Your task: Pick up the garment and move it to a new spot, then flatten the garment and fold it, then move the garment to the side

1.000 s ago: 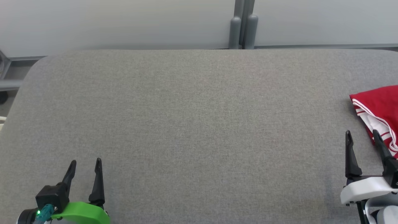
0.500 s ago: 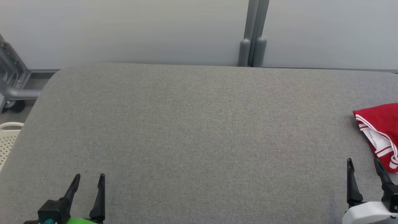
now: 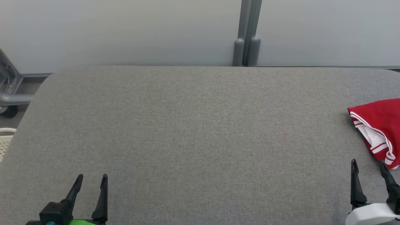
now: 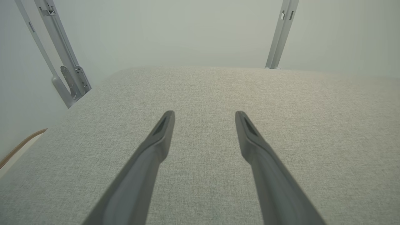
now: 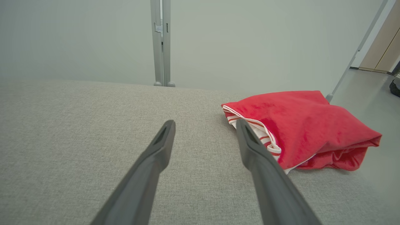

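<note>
Folded red garment (image 3: 379, 125) with white striped trim at right edge of frame, on grey fabric table (image 3: 193, 131), left gripper (image 3: 92, 178) lower left, fingers apart, empty, right gripper (image 3: 368, 165) lower right, fingers apart, just beside garment, not touching.

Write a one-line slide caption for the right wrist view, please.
Open right gripper near a red garment with white stripes on the grey padded table.

One garment (image 3: 379, 120), one table (image 3: 200, 125), two grippers (image 3: 92, 176) (image 3: 367, 161)
</note>
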Controlling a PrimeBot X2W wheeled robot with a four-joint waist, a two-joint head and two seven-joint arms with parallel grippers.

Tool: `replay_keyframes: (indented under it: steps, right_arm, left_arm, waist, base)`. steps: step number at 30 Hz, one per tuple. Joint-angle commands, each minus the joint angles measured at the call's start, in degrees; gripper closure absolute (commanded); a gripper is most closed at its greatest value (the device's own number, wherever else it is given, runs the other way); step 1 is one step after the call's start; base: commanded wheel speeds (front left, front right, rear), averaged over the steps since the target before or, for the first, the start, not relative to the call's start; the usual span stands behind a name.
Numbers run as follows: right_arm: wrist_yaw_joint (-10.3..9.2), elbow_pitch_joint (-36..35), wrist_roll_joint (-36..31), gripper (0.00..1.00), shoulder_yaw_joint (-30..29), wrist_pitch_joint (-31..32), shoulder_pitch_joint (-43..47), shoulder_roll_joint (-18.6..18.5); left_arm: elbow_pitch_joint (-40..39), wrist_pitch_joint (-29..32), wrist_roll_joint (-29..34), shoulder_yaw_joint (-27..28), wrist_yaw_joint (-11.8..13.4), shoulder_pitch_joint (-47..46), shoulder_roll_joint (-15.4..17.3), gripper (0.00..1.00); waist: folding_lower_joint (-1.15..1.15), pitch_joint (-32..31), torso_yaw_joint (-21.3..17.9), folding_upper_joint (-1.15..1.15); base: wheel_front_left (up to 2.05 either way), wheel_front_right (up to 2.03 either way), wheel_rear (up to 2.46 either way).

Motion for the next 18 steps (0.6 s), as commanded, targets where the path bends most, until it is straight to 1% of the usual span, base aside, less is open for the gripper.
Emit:
replay_keyframes:
  steps: [1,9,18]
  right_arm:
    - [-0.08,-0.2,0.2,0.0,0.1,-0.2,0.2,-0.1]
    - [-0.08,-0.7,-0.8,0.0,-0.9,-0.2,0.0,-0.1]
    - [-0.08,1.0,-1.9,0.0,-2.3,-0.2,-0.6,-0.1]
  left_arm:
    - [-0.1,-0.1,0.5,0.3,-0.4,0.6,-0.4,0.0]
    - [0.2,-0.1,2.2,1.6,-1.8,0.4,-2.0,0.0]
    - [1.1,-0.1,3.0,3.3,-2.9,0.1,-3.1,0.0]
  waist:
    - [0.0,0.0,-0.1,0.51]
    - [0.0,-0.3,-0.7,0.51]
    - [0.0,-0.3,-1.5,0.51]
  base:
    - [0.0,0.0,0.0]
    - [0.0,0.0,0.0]
    - [0.0,0.0,0.0]
